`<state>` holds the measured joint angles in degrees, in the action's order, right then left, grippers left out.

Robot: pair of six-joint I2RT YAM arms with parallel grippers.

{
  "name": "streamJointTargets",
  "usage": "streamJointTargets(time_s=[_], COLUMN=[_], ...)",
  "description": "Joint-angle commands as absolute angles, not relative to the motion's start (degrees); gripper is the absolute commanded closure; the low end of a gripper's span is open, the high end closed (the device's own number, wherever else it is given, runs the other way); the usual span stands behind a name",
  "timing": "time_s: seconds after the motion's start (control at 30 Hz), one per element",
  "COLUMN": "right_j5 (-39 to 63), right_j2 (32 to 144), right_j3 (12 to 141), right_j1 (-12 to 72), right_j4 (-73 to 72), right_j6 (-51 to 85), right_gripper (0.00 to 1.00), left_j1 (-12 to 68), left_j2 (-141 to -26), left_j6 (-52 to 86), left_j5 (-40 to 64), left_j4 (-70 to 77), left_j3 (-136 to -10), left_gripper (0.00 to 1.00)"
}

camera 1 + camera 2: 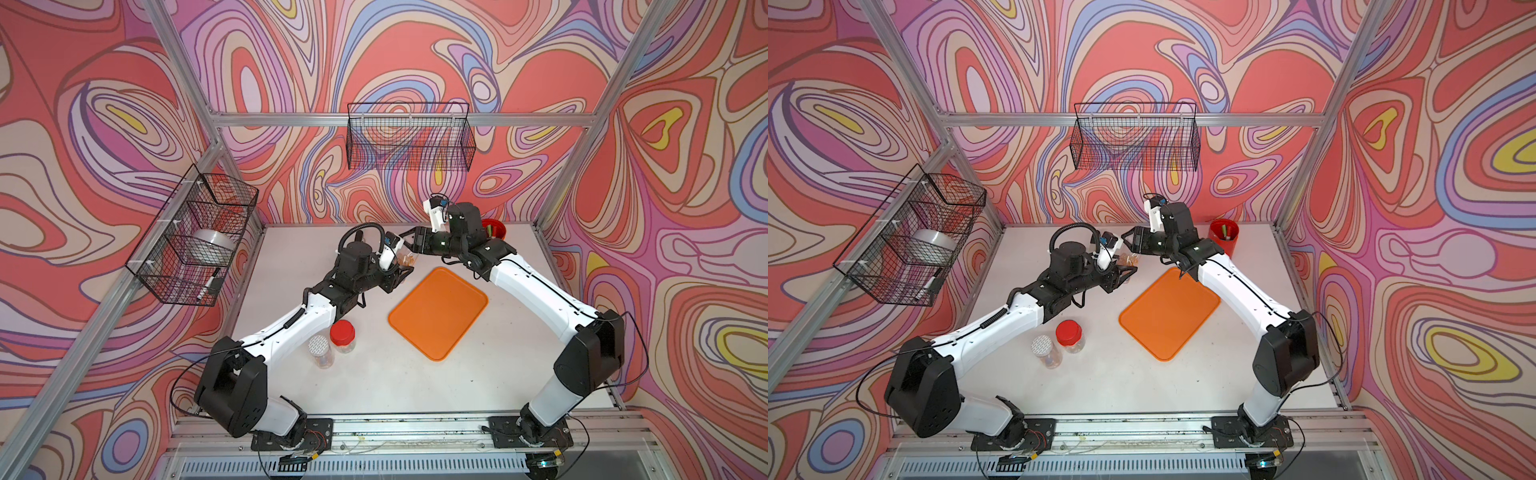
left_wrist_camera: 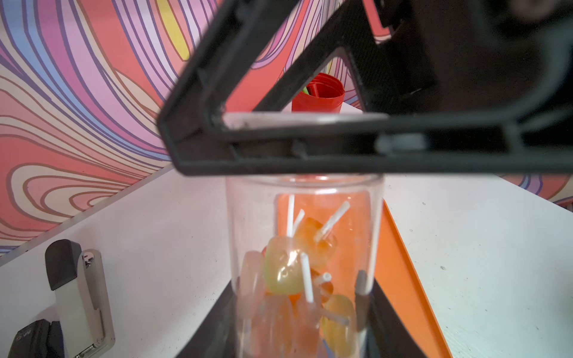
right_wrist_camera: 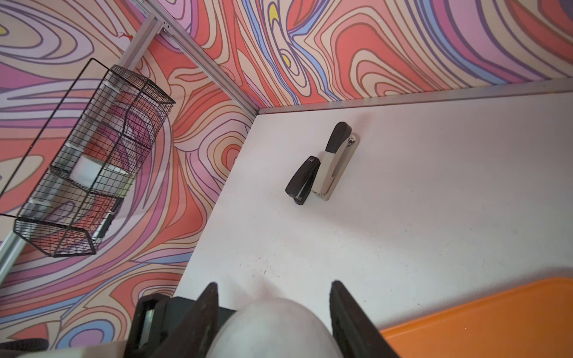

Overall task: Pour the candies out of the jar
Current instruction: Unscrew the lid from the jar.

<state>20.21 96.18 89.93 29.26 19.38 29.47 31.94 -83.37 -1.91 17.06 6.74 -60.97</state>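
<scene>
My left gripper (image 2: 299,289) is shut on a clear jar (image 2: 304,217), which it holds upright just beyond the orange tray's far left corner. The candies (image 2: 283,269), small lollipops with white sticks and orange and yellow heads, lie piled in the lower half of the jar. My right gripper (image 3: 274,288) is shut on the jar's white lid (image 3: 273,328). In the left wrist view its black fingers (image 2: 310,161) cross the jar's mouth with the lid (image 2: 304,120) clamped between them. Both top views show the two grippers meeting at the jar (image 1: 406,258) (image 1: 1130,259).
The orange tray (image 1: 438,313) lies mid-table. A red cup (image 1: 494,230) with pens stands at the back right. A red-lidded jar (image 1: 343,336) and a white-lidded jar (image 1: 321,350) stand front left. Two staplers (image 3: 325,164) lie at the back left. Wire baskets (image 1: 409,137) (image 1: 195,237) hang on the walls.
</scene>
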Motion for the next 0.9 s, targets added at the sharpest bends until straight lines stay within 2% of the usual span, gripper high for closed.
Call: streamJointTargets(time_s=[0.0, 0.17, 0.23, 0.37, 0.47, 0.77, 0.8, 0.87], right_j5=[19.06, 24.66, 30.37, 46.31, 51.74, 51.49, 49.72, 45.46], right_j2=[96.69, 95.16, 94.63, 92.96, 92.38, 92.81, 92.86, 92.9], right_j3=[89.52, 88.73, 88.95, 86.83, 85.6, 85.03, 85.2, 85.63], right_j1=[29.45, 29.42, 29.2, 28.61, 27.8, 27.66, 27.52, 27.43], right_j4=[19.18, 16.97, 16.93, 14.27, 12.89, 11.78, 11.5, 11.51], right_j6=[29.2, 22.51, 16.92, 10.21, 9.91, 11.59, 12.64, 14.73], right_gripper=[0.59, 0.72, 0.78, 0.82, 0.88, 0.85, 0.82, 0.64], left_j1=[32.26, 31.91, 30.71, 27.85, 26.9, 26.94, 26.98, 26.95], left_j2=[-83.41, -83.08, -82.97, -82.23, -81.53, -81.04, -80.91, -80.77], left_j6=[-2.54, -1.87, -0.79, 4.62, 6.99, 4.14, 4.05, 3.93], left_j5=[17.03, 21.15, 28.45, 43.37, 47.98, 45.74, 44.75, 42.48], left_j4=[7.5, 8.39, 9.08, 16.63, 19.23, 14.06, 13.98, 13.58], left_j3=[-63.02, -62.67, -62.78, -60.74, -60.01, -60.6, -60.41, -60.35], left_gripper=[1.0, 1.0, 1.0, 1.0, 1.0, 1.0, 1.0, 1.0])
